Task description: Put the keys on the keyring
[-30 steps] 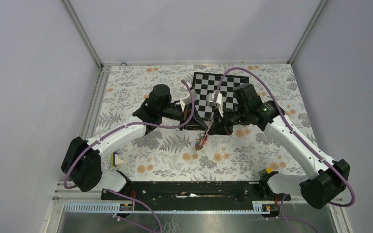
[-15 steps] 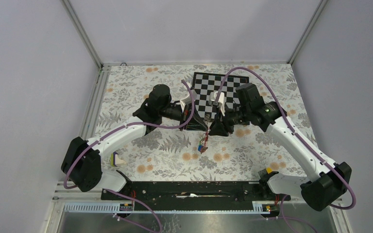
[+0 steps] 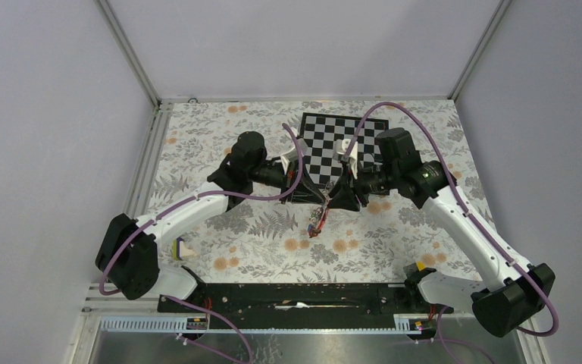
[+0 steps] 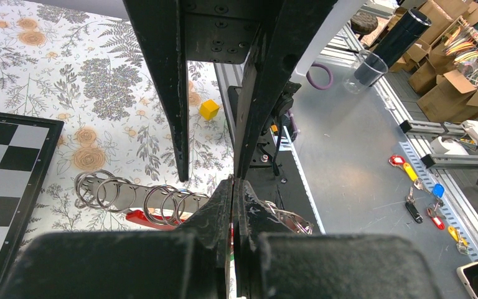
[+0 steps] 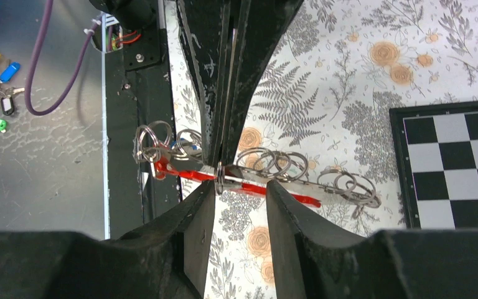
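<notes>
Overhead view: the checkerboard [image 3: 314,135] lies on the table [image 3: 227,129] at upper centre of the frame. The left gripper [image 3: 318,196] and the right gripper [image 3: 332,199] meet tip to tip at frame centre, just below the checkerboard's lower edge. The keyring [image 3: 317,218] hangs directly below that meeting point. A block [image 3: 184,249] sits at the table's lower left and a cube [image 3: 419,267] at its lower right. Right wrist view: the keyring crosses mid-frame between the right gripper's fingers [image 5: 193,218].
</notes>
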Controlling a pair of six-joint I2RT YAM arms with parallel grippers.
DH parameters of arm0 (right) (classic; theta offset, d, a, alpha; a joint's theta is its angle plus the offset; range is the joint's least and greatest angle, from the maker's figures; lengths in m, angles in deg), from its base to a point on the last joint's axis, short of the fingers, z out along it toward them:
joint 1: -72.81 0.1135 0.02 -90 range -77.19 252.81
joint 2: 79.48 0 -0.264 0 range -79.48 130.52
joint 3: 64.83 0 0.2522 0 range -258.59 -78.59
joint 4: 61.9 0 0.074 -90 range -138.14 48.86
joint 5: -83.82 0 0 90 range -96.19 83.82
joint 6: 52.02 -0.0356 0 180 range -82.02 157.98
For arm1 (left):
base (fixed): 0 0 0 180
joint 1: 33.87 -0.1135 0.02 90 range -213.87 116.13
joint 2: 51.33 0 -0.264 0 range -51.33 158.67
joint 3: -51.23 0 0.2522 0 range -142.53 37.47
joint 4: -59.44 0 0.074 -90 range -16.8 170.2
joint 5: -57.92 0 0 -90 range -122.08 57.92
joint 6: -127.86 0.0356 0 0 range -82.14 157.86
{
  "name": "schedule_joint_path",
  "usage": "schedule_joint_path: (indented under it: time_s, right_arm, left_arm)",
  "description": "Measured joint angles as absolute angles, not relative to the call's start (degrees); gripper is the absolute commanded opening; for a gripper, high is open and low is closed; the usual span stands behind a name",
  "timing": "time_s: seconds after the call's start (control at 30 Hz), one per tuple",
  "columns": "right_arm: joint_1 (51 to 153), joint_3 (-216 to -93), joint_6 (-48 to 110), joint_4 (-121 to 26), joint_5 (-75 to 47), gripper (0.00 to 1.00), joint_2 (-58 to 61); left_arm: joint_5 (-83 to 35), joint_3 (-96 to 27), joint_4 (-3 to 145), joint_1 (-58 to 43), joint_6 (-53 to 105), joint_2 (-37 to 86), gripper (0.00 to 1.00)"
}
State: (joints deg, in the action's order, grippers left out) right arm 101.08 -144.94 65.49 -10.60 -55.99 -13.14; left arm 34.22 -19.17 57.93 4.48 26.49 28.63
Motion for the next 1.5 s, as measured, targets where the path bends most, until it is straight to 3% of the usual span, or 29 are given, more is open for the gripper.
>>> schedule_joint_path:
  time_s: [0.4, 0.53, 0.73, 0.97, 1.1, 1.2, 1.4, 1.5]
  right_arm:
    - [101.0, -143.5, 64.4, -14.2, -58.8, 0.35, -12.4]
    - [101.0, -142.9, 64.1, -14.6, -59.5, 0.27, -12.4]
    - [101.0, -142.8, 63.6, -14.5, -60.8, 0.0, -12.4]
    - [101.0, -142.9, 64.1, -13.9, -60.8, 0.0, -12.5]
    - [101.0, -143.8, 65.0, -12.2, -59.3, 0.0, -12.5]
    - [101.3, -145.6, 65.9, -9.2, -56.8, 0.0, -12.0]
    - [103.8, -149.1, 67.6, -4.0, -50.4, 0.0, -9.4]
    - [104.9, -150.3, 68.0, -1.6, -47.7, 0.0, -7.7]
  left_arm:
    - [34.3, -19.2, 55.5, 4.5, 24.5, 28.6, 0.0]
    - [34.3, -19.2, 55.5, 4.5, 24.3, 28.6, 0.0]
    - [34.0, -19.1, 55.4, 4.4, 24.3, 28.6, 0.0]
    - [33.9, -18.9, 55.3, 4.3, 24.7, 28.7, 0.0]
    - [33.5, -18.9, 55.6, 4.3, 27.1, 28.6, 0.13]
    - [33.2, -18.9, 57.8, 4.3, 31.2, 28.6, 0.29]
    - [31.8, -19.0, 65.3, 4.2, 39.4, 28.6, 0.44]
    - [31.4, -19.1, 67.1, 4.2, 41.1, 28.6, 0.47]
